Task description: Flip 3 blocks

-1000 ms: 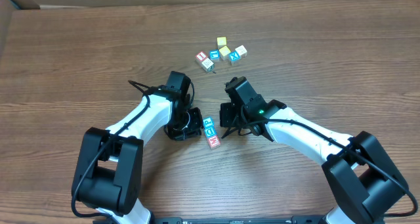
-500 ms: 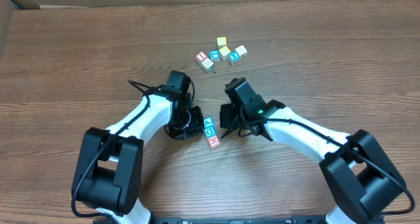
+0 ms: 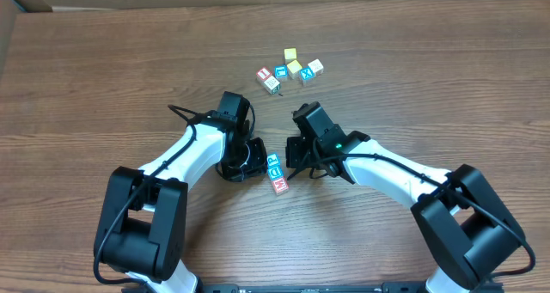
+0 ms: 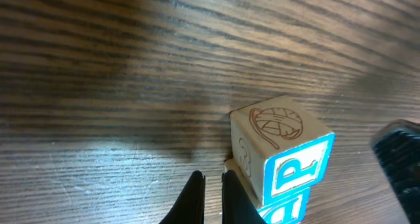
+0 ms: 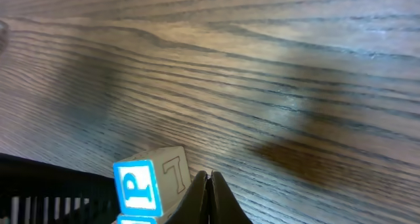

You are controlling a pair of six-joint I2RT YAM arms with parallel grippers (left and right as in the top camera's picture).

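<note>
Three blocks lie in a short row, touching end to end, at the middle of the table (image 3: 103, 87) between the two arms. The P block (image 3: 273, 160) is at the far end, a second blue-lettered block (image 3: 276, 172) is in the middle, and the red block (image 3: 279, 186) is nearest the robot.

The left gripper (image 4: 211, 196) has its fingers drawn together with nothing between them. It sits low over the wood on the left side of the row. From its wrist camera the tips are just beside the lower edge of the P block, and I cannot tell whether they touch it. That block shows a blue P on one face and a red outline drawing on the neighbouring face.

The right gripper (image 5: 209, 194) is pinched together and empty too. It comes in from the row's other side, with the P block just left of its tips in its own view. A pale face there carries an L.

Farther back on the table is a loose cluster of other blocks, well apart from the row. Among them are two yellow blocks (image 3: 290, 54) and an X block (image 3: 307, 76).
</note>
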